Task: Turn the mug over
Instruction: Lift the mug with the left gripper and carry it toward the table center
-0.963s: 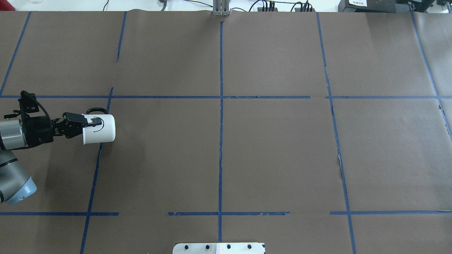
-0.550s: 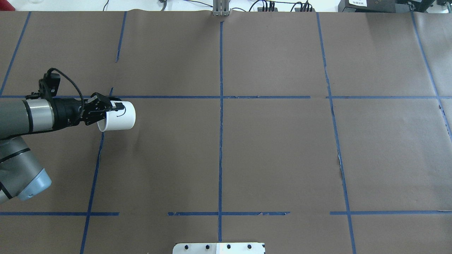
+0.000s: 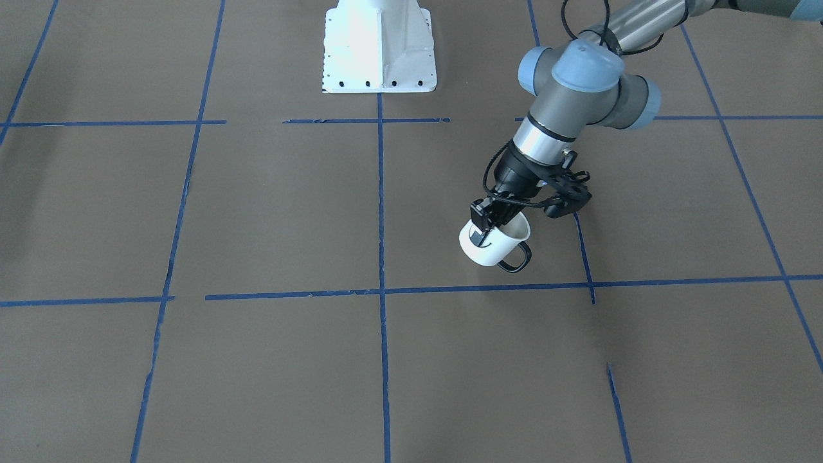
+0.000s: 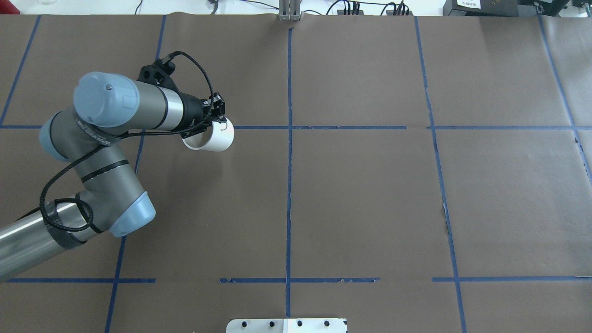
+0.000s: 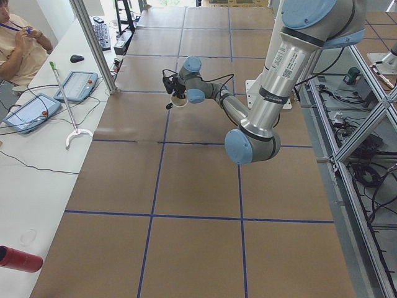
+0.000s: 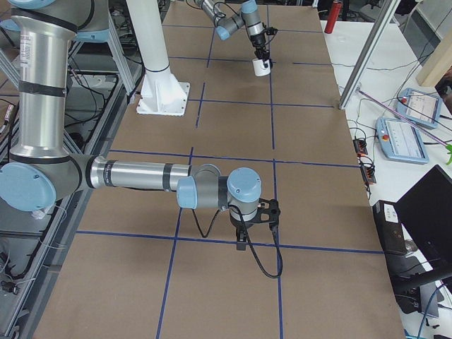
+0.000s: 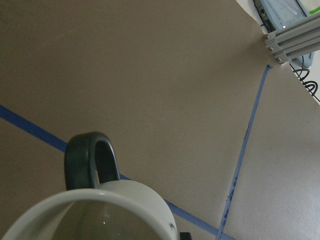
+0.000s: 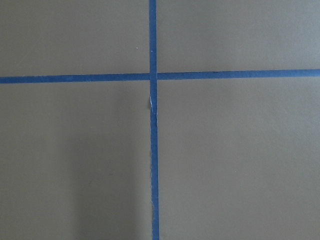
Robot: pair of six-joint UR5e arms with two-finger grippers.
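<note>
The white mug with a black smiley face and black loop handle hangs tilted above the brown table, its opening turned up toward the arm. My left gripper is shut on the mug's rim, one finger inside and one outside. The mug also shows in the front view, and its rim and handle fill the bottom of the left wrist view. My right gripper shows only in the exterior right view, low over the table near a tape line; it is open.
Blue tape lines divide the brown table cover into squares. The white robot base stands at the table's near edge. Beyond the far edge a side bench holds tablets, a red can and a seated person.
My left arm has swung right and toward the far side with the mug. The mug has turned from lying sideways to tilted, mouth facing up.
</note>
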